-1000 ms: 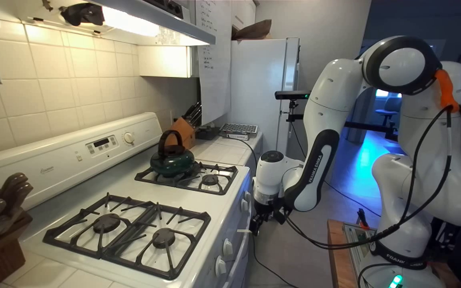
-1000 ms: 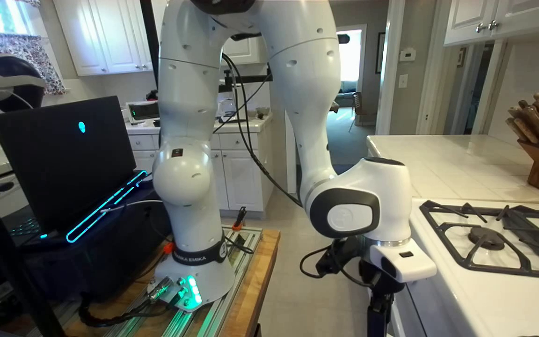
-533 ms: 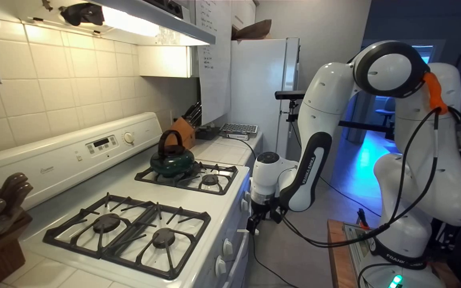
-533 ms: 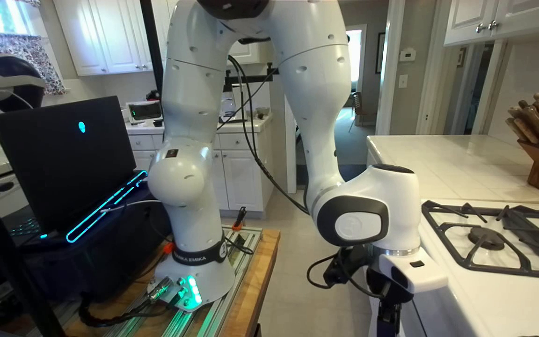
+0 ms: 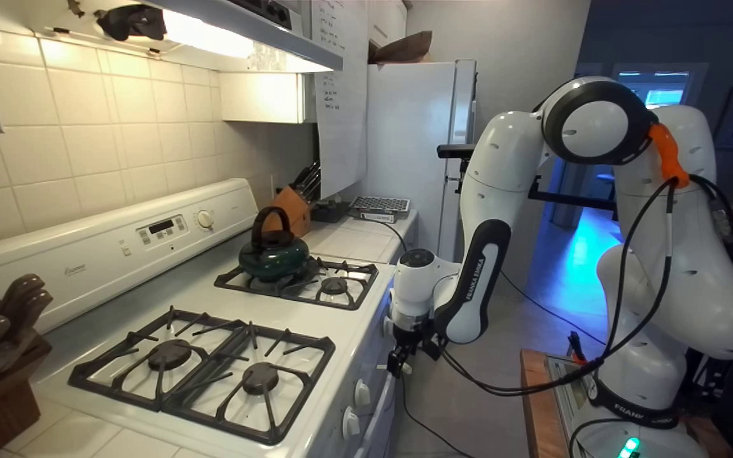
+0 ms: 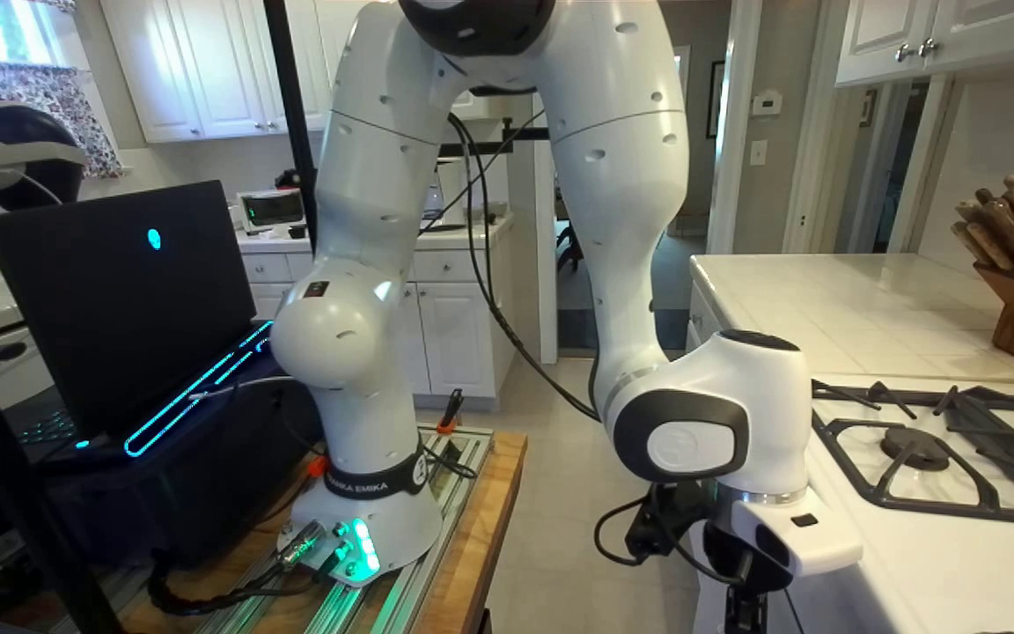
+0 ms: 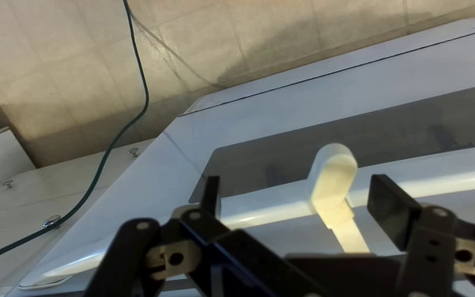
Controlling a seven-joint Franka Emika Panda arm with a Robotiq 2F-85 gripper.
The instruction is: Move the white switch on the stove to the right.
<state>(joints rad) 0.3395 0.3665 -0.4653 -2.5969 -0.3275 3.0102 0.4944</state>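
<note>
The stove is a white gas range with black grates; it shows in both exterior views (image 5: pixel 271 312) (image 6: pixel 956 563). Its white switch (image 7: pixel 333 185) is a rounded lever on a pale stem sticking out from the front; in an exterior view its end (image 5: pixel 406 368) shows just beside the fingers, the rest partly hidden. My gripper (image 7: pixel 299 202) is open; it also shows in an exterior view (image 5: pixel 398 366). The lever appears between the two fingers, touching neither, nearer the right finger in the wrist view. In an exterior view the gripper (image 6: pixel 746 608) is cut off at the bottom edge.
Other white knobs (image 5: pixel 362 393) and the oven handle (image 7: pixel 270 216) run along the stove front. A green kettle (image 5: pixel 274 259) stands on a far grate. A cable (image 7: pixel 114 144) crosses the floor. The robot's wooden base table (image 5: pixel 535 394) stands opposite the stove.
The arm and gripper have moved steadily closer to the stove front and slightly lower. The gripper now sits around the lever. The stove and kettle have not moved.
</note>
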